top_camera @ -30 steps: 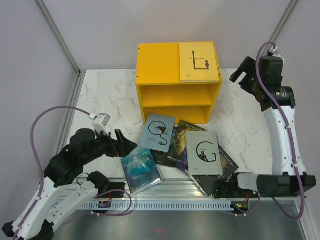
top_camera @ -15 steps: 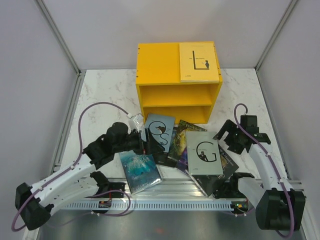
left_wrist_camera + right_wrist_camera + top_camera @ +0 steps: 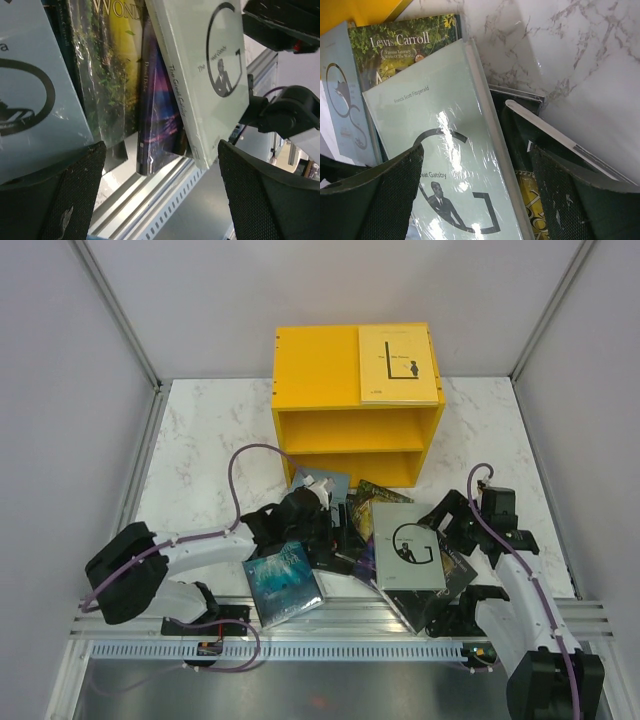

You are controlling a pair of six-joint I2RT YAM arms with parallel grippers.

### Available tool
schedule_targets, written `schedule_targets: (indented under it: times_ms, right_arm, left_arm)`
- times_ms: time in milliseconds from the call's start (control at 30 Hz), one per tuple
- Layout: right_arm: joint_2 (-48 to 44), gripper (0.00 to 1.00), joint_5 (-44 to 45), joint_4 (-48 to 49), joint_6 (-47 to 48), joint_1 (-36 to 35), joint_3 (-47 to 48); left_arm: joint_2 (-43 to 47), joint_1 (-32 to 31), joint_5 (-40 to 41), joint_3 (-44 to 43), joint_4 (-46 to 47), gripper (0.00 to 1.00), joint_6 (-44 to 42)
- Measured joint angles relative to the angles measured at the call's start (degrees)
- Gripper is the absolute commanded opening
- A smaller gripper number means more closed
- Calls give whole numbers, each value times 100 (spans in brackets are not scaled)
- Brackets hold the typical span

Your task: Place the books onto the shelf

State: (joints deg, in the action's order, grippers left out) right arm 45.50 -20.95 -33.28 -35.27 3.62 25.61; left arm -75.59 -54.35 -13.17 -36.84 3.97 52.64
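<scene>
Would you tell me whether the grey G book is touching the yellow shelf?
Apart. The top external view shows the green book's cover between the grey G book and the shelf.

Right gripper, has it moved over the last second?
Yes. The right gripper has come down from beside the top right corner of the shelf toward the near edge, and is now at the right side of the grey book.

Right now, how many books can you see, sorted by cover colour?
Yellow book: 1
Pale blue book: 1
Grey book: 1
Ocean-blue book: 1
Dark books: at least 3, since overlaps hide part of the pile
Total: at least 7
</scene>
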Motion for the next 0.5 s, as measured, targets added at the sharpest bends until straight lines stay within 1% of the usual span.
schedule_targets:
  times_ms: [67,100,167,200,367,400,467,500]
  right_arm:
    - [-81,83,-76,76,2,0,-90]
    - [-118,71,-118,118,-7,7,-127]
    - [-199,59,-256,181,-17,9,-238]
    - [-238,51,-319,227,-39,9,-317]
    - [-496,37,-564,339,-170,35,-584]
    - [-551,32,-636,374,-203,35,-638]
    - [-654,28,-798,446,-275,37,-728]
    - [-706,23,-876,494,-297,31,-767]
  left_arm:
    - [-328,-52,70,-66,153,93,66]
    - [-463,-76,96,-109,236,93,92]
    - [-678,-116,116,-210,374,93,138]
    - [-776,-142,131,-269,437,93,160]
    - [-1123,-243,256,-457,758,92,278]
    - [-1215,-256,264,-487,831,91,308]
    - [-1388,-282,278,-533,916,91,356]
    - [-1480,-295,278,-555,984,90,396]
